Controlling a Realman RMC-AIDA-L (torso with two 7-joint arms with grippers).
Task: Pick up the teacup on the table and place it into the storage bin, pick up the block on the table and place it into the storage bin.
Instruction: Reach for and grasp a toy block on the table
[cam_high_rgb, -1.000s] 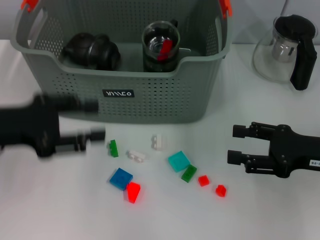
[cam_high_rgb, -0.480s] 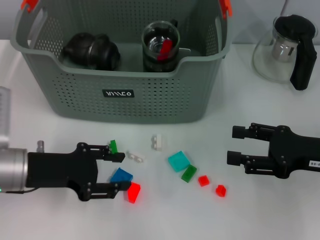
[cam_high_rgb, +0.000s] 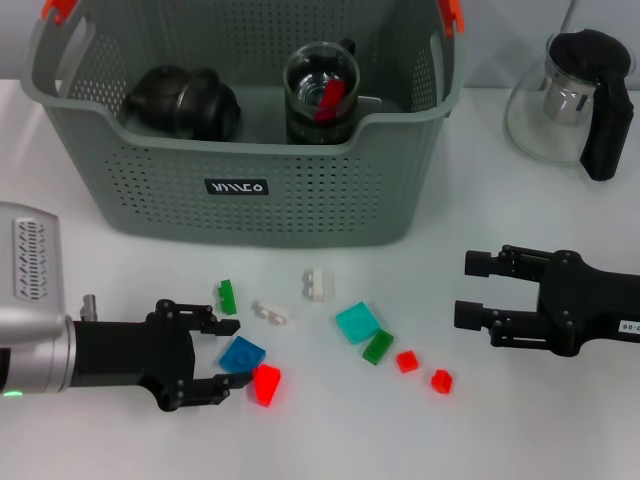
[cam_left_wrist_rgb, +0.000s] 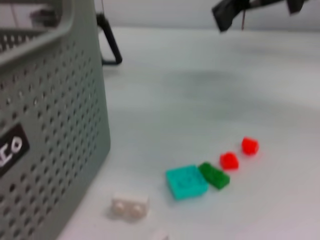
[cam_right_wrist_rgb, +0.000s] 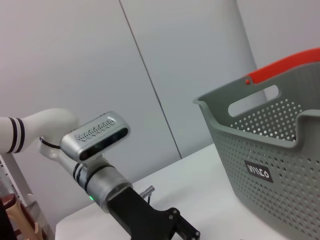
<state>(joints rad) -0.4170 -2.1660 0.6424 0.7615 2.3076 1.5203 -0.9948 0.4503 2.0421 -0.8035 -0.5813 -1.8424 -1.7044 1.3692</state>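
Storage bin (cam_high_rgb: 300, 190) at the rear of the bench (cam_high_rgb: 560, 420). Inside it: teacup (cam_high_rgb: 322, 92) near the middle, teapot (cam_high_rgb: 182, 102) to its left. Glass kettle (cam_high_rgb: 572, 98) on the bench, right of the bin. Blocks (cam_high_rgb: 357, 322) scattered on the bench before the bin. Left claw (cam_high_rgb: 218, 354) low at the left end of the scatter, open around one block (cam_high_rgb: 242, 356). Right claw (cam_high_rgb: 478, 290) right of the scatter, apart from it, open.

Glass teapot (cam_high_rgb: 570, 100) with black handle, far right
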